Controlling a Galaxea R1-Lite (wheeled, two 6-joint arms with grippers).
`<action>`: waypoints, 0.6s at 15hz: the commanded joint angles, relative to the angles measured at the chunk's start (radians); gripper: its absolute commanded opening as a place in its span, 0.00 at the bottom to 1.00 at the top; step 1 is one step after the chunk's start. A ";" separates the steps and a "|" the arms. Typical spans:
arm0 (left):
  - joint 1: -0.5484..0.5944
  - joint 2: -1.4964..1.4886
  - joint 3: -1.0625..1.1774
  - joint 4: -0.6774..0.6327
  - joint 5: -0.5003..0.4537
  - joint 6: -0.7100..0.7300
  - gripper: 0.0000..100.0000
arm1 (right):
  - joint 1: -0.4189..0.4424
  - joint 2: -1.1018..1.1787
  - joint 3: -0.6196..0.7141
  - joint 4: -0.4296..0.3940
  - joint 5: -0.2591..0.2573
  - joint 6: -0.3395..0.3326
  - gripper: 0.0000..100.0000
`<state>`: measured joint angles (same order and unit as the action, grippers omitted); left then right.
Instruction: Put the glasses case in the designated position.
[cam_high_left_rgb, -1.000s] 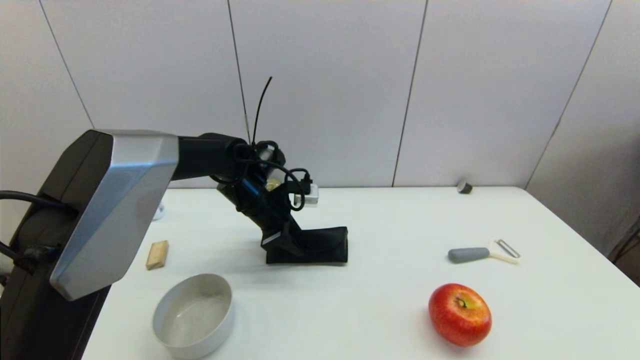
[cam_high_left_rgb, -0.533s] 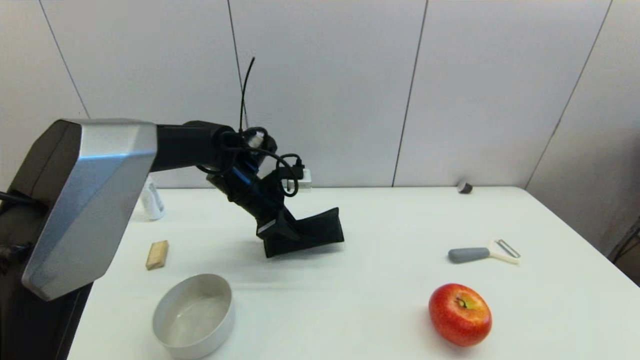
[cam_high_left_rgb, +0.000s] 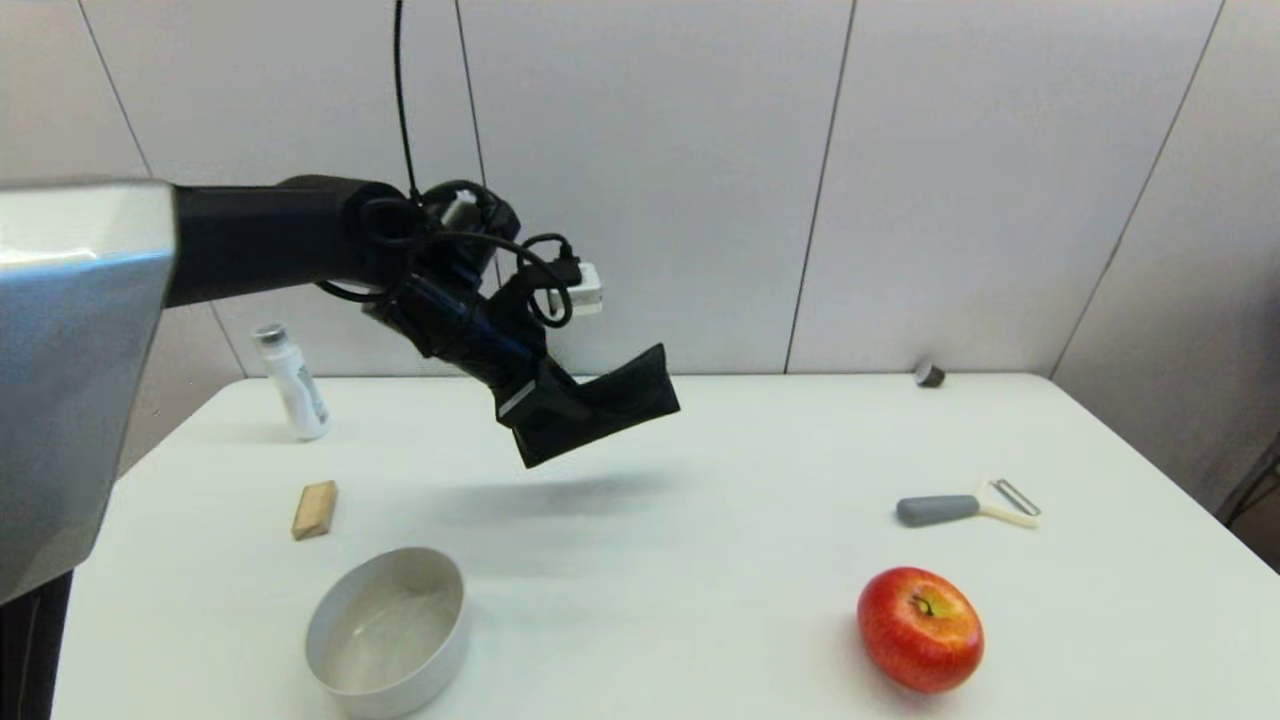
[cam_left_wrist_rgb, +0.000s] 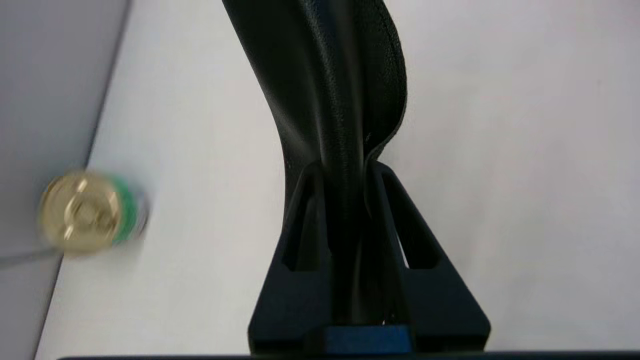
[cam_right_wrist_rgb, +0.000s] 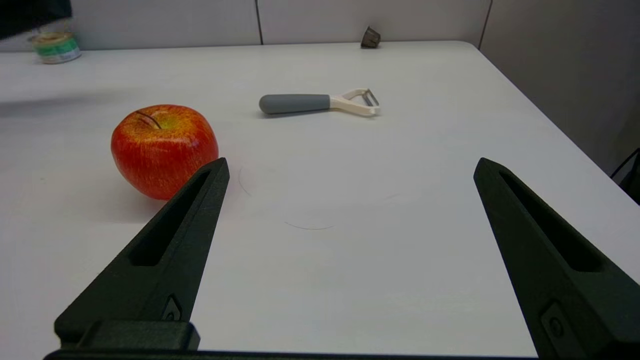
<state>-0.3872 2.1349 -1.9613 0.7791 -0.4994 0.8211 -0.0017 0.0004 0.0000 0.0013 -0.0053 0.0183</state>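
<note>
The left gripper (cam_high_left_rgb: 545, 405) hangs in the air over the back middle of the bench (cam_high_left_rgb: 700, 560), pinched tight on one end of the case (cam_high_left_rgb: 610, 405). The case is clear of the bench, tilted so its free end points up and to the right, with its shadow on the white top below. From the left wrist, the two fingers (cam_left_wrist_rgb: 305, 220) squeeze the black pouch between them and it bends away past their tips.

The right gripper (cam_right_wrist_rgb: 350, 170) sits low over the near right of the bench, spread wide with nothing in it, the apple (cam_right_wrist_rgb: 164, 150) just beside its finger.

Also on the bench: a bowl (cam_high_left_rgb: 388, 632) at the front left, a wooden block (cam_high_left_rgb: 314, 509) behind it, a small white bottle (cam_high_left_rgb: 292, 382) at the back left, a peeler (cam_high_left_rgb: 965, 505) on the right, well apart from the case, and a small dark cap (cam_high_left_rgb: 929, 374) by the wall.
</note>
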 joint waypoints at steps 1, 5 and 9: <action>0.039 -0.159 0.013 0.019 0.107 -0.253 0.00 | 0.000 0.001 0.000 0.000 0.001 0.000 1.00; 0.145 -0.349 0.137 0.107 0.136 -0.430 0.00 | 0.000 0.001 0.000 0.000 0.001 0.000 1.00; 0.174 -0.487 0.216 0.158 0.217 -0.694 0.00 | 0.000 0.001 0.000 0.000 -0.001 0.000 1.00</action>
<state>-0.2343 1.7664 -1.7981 0.9211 -0.3204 0.2770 -0.0017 0.0004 0.0000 0.0013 -0.0051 0.0183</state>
